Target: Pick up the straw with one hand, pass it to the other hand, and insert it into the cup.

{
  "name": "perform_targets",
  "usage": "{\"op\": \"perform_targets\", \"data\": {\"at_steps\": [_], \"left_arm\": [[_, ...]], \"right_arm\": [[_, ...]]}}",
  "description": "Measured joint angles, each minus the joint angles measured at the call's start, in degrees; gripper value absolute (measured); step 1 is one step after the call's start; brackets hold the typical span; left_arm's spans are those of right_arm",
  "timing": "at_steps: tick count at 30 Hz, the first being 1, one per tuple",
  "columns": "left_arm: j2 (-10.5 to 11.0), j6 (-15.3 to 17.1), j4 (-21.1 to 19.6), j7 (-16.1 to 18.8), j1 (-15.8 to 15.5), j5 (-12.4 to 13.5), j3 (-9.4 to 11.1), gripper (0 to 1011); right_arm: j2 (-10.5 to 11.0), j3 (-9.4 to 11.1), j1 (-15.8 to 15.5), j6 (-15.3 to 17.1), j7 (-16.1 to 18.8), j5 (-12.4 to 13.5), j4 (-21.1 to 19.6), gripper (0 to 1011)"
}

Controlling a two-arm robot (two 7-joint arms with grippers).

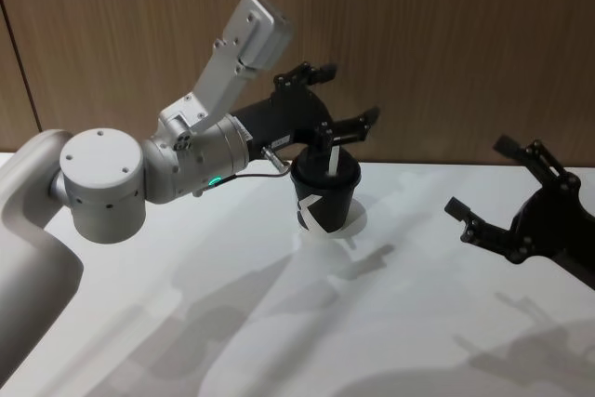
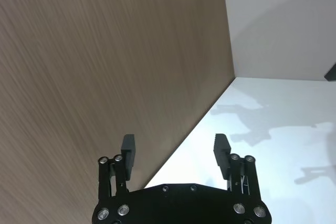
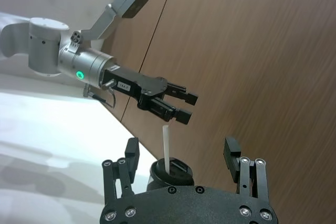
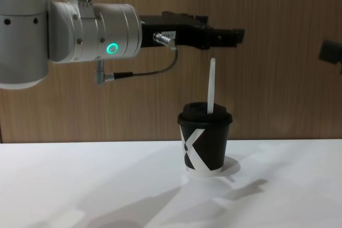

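A: Where is the straw (image 4: 211, 86)?
B: It stands upright through the lid of the cup (image 4: 205, 145) on the tabletop (image 4: 107, 185), so insertion appears complete.
A: And the 2 end effectors?
B: The left end effector (image 4: 222, 37) hangs just above the straw tip, fingers spread and empty, probably clearing it. The right end effector (image 1: 491, 192) waits well apart to the right, also spread.
A: Anything hidden?
B: The straw's lower part, inside the cup.

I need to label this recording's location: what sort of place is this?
Probably a robot test bench, not a real café: a bare white table, a wood-panel wall, and just one cup with a straw.
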Motion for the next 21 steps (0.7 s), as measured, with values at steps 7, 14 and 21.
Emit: {"op": "perform_targets", "data": {"at_steps": [7,14,21], "left_arm": [[0.44,-0.85,-0.54,-0.30,1.39,-0.65,-0.94,1003],[0.84,-1.95,-1.21,-0.46,3.20,-1.56,-2.16,1003],[0.86,-3.78,-1.61,-0.64,4.78,-2.22,-3.23,1003]], "right_arm": [[-0.84,0.00,0.60,2.09,-1.71,1.44,-1.36,1001],[-2.28,0.09,1.69,6.25,-5.03,3.41,-3.77,1001],[-4.05,-0.13,3.22,11.64,-9.29,5.56,-6.87,1001]]}}
